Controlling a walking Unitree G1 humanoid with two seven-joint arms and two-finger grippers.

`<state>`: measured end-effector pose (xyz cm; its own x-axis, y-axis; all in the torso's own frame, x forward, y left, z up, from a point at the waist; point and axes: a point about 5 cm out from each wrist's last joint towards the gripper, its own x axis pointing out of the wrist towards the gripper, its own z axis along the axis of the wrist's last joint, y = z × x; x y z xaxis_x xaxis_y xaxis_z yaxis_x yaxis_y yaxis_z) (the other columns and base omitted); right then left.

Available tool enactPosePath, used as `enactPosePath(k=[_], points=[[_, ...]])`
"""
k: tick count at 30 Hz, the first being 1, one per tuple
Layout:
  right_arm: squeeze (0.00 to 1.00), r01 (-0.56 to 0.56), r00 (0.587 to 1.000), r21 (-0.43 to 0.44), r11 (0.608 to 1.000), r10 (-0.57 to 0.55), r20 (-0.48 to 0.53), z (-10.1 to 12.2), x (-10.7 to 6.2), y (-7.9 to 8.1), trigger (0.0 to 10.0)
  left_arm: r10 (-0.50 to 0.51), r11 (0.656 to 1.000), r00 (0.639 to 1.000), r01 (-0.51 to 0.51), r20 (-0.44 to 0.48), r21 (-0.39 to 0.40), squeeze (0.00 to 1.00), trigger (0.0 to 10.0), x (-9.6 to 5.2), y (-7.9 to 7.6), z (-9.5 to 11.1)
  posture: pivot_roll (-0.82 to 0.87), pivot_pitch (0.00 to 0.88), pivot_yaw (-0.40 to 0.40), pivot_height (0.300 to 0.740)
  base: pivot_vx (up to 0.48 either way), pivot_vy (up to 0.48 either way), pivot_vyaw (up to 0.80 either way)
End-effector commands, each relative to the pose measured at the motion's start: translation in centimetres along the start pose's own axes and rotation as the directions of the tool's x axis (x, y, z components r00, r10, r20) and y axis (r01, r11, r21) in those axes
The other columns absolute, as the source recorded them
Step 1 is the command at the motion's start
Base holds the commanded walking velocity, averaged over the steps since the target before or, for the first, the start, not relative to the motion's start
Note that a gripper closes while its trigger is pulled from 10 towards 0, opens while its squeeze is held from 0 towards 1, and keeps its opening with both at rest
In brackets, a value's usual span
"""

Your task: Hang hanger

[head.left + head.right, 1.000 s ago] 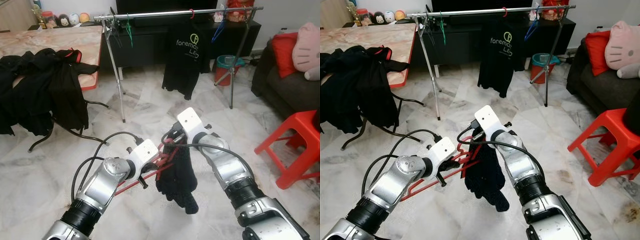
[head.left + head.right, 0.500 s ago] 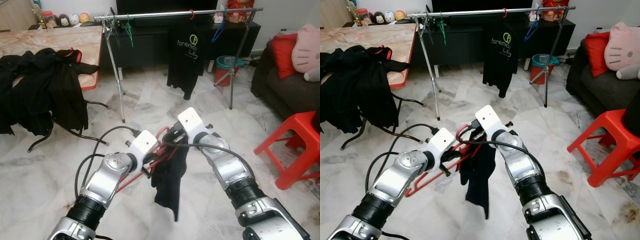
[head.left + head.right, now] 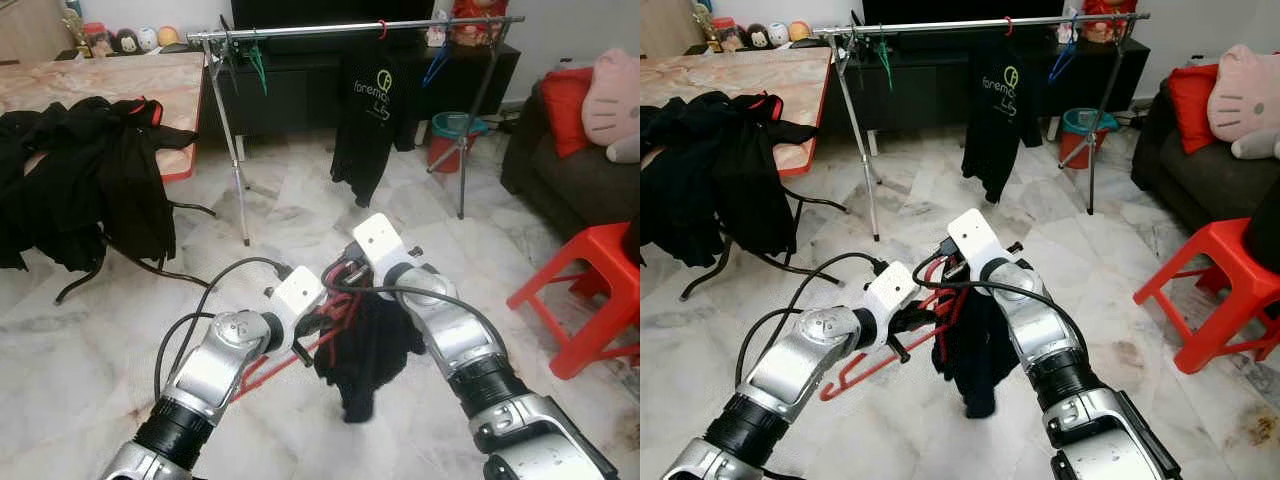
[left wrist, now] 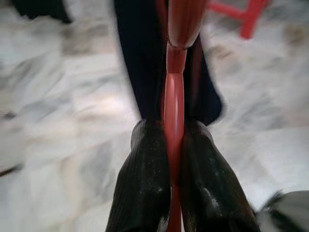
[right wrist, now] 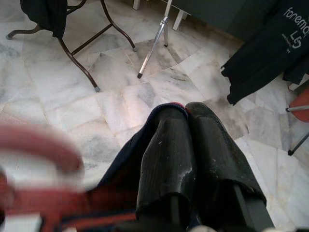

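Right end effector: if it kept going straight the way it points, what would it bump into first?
Probably the marble floor. The right end effector, shut on the dark garment, points forward and down. The drying rack's leg stands beyond; depth is unclear.

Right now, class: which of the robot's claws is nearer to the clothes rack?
Right. The right claw is farther forward toward the clothes rack; the left claw sits lower, closer to the robot, gripping the red hanger.
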<state>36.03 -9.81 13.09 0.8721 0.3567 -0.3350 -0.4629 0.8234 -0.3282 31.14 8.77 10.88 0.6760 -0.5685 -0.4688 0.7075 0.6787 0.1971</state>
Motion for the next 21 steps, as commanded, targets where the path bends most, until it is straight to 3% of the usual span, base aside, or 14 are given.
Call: enactPosePath(k=[1,4,9,16,18,21], points=[[0.0,0.0,0.999,-0.009,1.0,0.0,0.051,1.4,-0.1,0.0,10.0,0.05,0.999,0.999,-0.05,-0.012,0.005,0.0,10.0,-0.1,0.8,0.2,-0.13,0.0,-0.041,0.732,0.0,0.0,0.0],[0.0,-0.008,0.998,-0.01,1.0,0.008,0.057,1.6,-0.1,0.3,10.0,0.056,0.998,0.998,-0.056,0.019,-0.011,0.0,10.0,0.0,0.8,0.5,-0.13,0.0,-0.041,0.732,0.0,0.0,0.0],[0.0,-0.038,0.997,-0.017,0.999,0.039,0.063,1.7,-0.2,0.7,10.0,-0.032,0.997,0.992,0.041,0.126,-0.07,0.0,10.0,0.2,-0.5,1.8,-0.13,0.0,-0.043,0.732,0.0,0.0,0.0],[0.0,-0.038,0.997,-0.017,0.999,0.039,0.063,1.7,-0.2,0.7,10.0,-0.032,0.997,0.992,0.041,0.126,-0.07,0.0,10.0,0.2,-0.5,1.8,-0.13,0.0,-0.043,0.732,0.0,0.0,0.0],[0.0,-0.091,0.992,-0.052,0.994,0.095,0.08,1.7,-0.5,1.1,10.0,-0.091,0.989,0.978,0.11,0.186,-0.096,0.0,10.0,0.1,-1.2,2.3,-0.13,0.0,-0.043,0.732,0.0,0.0,0.0],[0.0,-0.122,0.987,-0.05,0.991,0.127,0.101,2.0,-0.7,1.3,10.0,-0.067,0.987,0.976,0.095,0.207,-0.13,0.0,10.0,0.1,-1.0,2.5,-0.13,0.0,-0.044,0.732,0.0,0.0,0.0]])
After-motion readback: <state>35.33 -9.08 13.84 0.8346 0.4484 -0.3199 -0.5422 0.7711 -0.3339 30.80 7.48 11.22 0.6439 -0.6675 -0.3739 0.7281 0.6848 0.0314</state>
